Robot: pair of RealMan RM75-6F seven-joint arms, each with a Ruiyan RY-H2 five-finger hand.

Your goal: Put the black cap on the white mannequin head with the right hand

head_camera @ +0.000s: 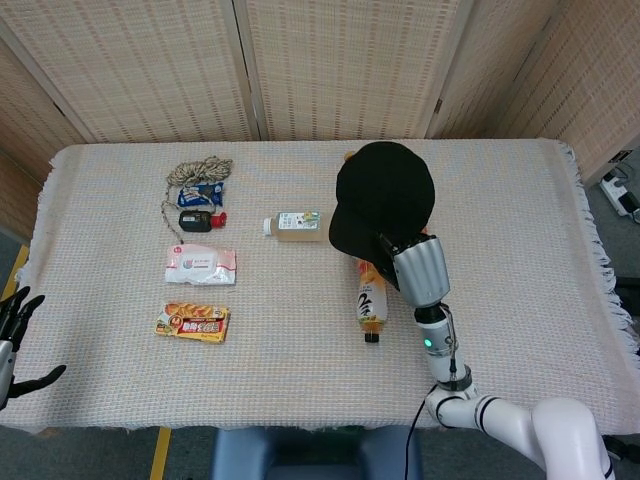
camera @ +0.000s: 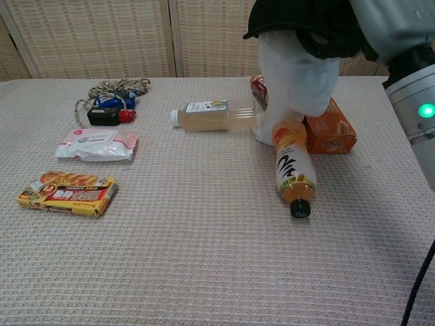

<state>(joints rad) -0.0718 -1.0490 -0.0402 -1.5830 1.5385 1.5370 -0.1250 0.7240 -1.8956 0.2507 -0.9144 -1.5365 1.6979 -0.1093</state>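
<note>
The black cap sits low over the white mannequin head, hiding it fully in the head view. In the chest view the cap covers the head's top and brow, with only the lower face and neck showing. My right hand holds the cap at its near right edge; in the chest view the right hand is at the top right corner, against the black fabric. My left hand hangs off the table's left edge, fingers spread, holding nothing.
An orange-label bottle lies in front of the head, a clear tea bottle to its left, an orange box to its right. A rope with small items, a wipes pack and a snack pack lie at left.
</note>
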